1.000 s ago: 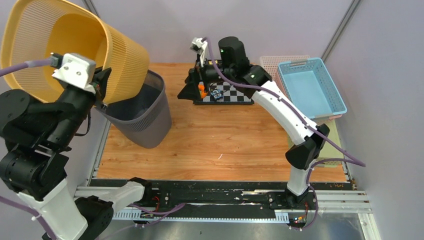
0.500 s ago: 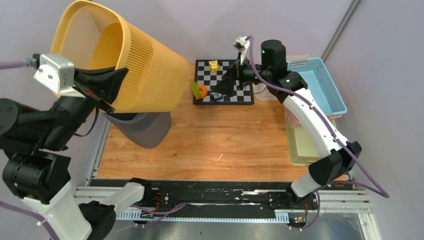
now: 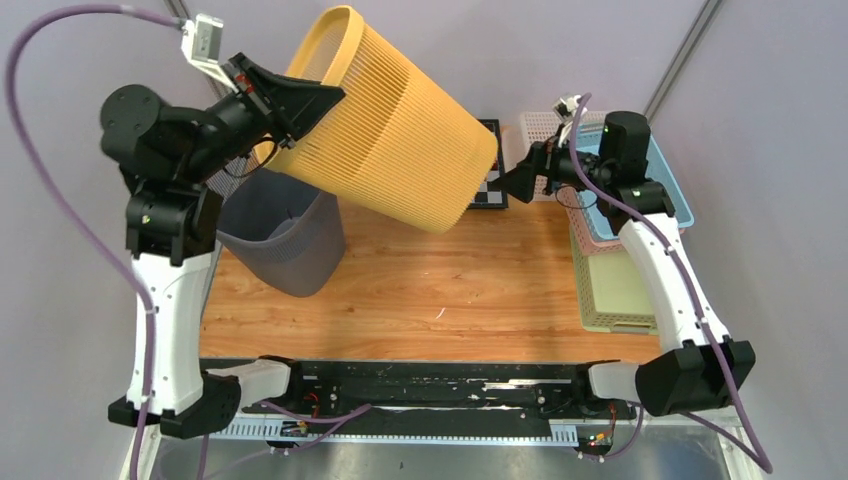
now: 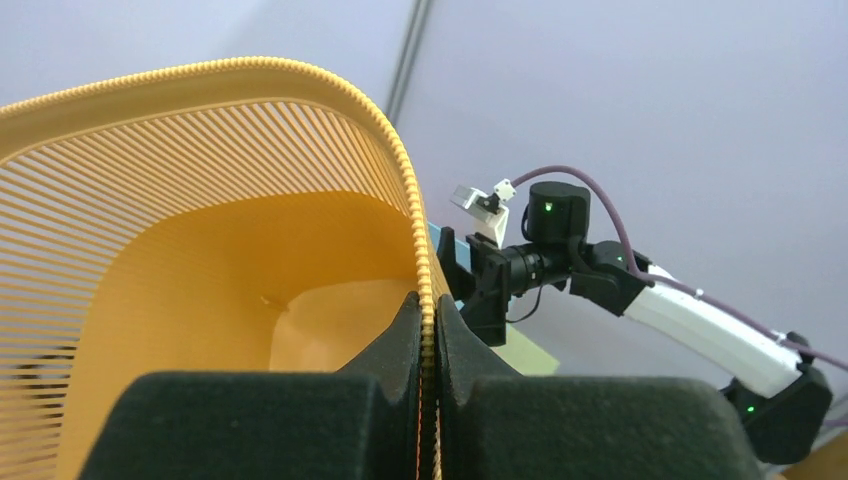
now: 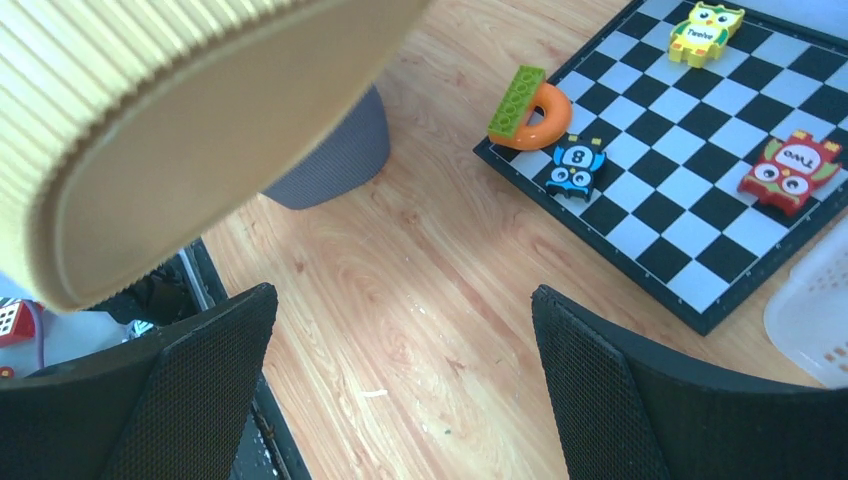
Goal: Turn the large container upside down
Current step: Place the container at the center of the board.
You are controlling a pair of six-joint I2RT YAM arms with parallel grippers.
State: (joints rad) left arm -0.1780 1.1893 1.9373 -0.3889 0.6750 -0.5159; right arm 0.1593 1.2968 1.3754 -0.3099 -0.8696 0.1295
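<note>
The large container [image 3: 400, 150] is a yellow ribbed basket, held in the air over the back of the table. It lies tilted, mouth up-left and base down-right. My left gripper [image 3: 325, 95] is shut on its rim; in the left wrist view the fingers [image 4: 428, 310] pinch the beaded rim edge, with the container's inside [image 4: 200, 250] to their left. My right gripper [image 3: 520, 180] stands open just right of the base, holding nothing. In the right wrist view its fingers [image 5: 403, 300] hang over bare wood, and the container's base [image 5: 200, 130] fills the upper left.
A grey bin [image 3: 285, 235] stands under the left arm. A checkerboard [image 5: 700, 130] carries an orange ring with a green brick [image 5: 530, 100] and owl blocks [image 5: 575, 168]. Blue [image 3: 670, 200], pink [image 3: 540, 125] and green [image 3: 615, 285] baskets line the right side.
My left arm has swung the yellow container up and to the right, turning its base toward the right arm. My right arm has drawn back to the right, off the checkerboard.
</note>
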